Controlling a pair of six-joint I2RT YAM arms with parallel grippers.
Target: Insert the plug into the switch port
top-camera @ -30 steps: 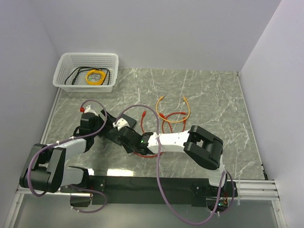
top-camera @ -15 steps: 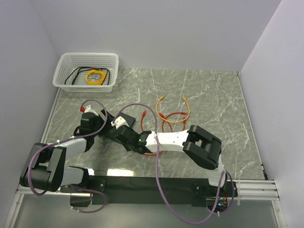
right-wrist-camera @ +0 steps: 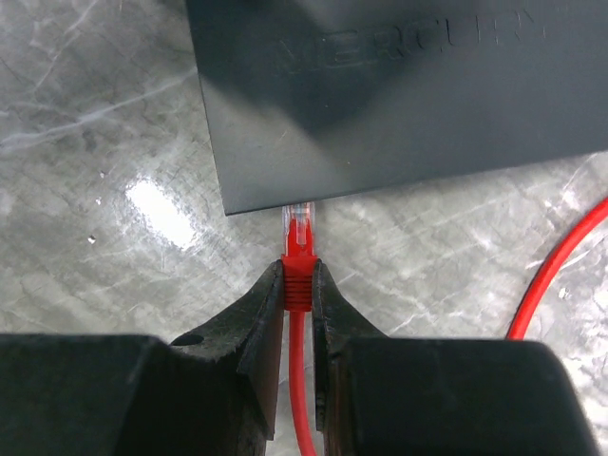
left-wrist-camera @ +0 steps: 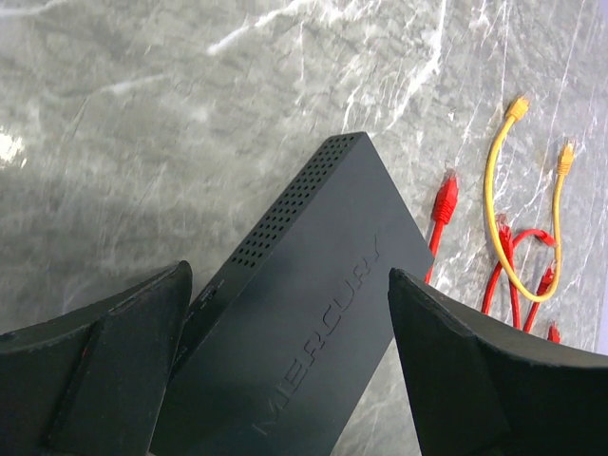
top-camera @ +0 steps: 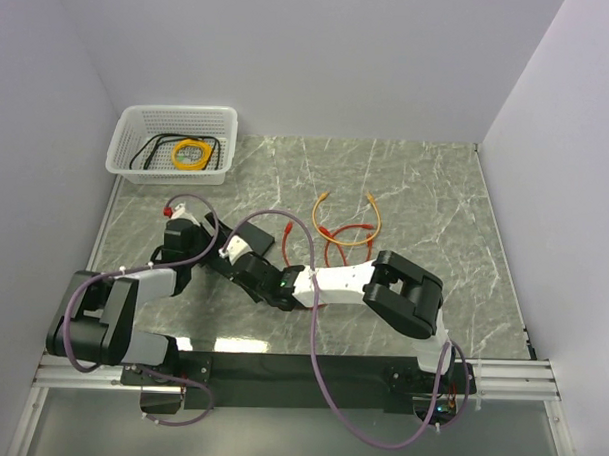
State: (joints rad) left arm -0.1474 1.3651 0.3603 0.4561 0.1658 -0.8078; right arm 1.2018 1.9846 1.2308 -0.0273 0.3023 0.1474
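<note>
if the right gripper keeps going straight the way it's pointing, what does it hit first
Most likely the black switch box. The right gripper holds the red plug with its clear tip at the box's near edge; the port itself isn't visible.

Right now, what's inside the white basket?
The white basket holds a coiled yellow cord and a looped black cord. Whether anything lies beneath them cannot be told from the top view; neither wrist camera shows the basket.
</note>
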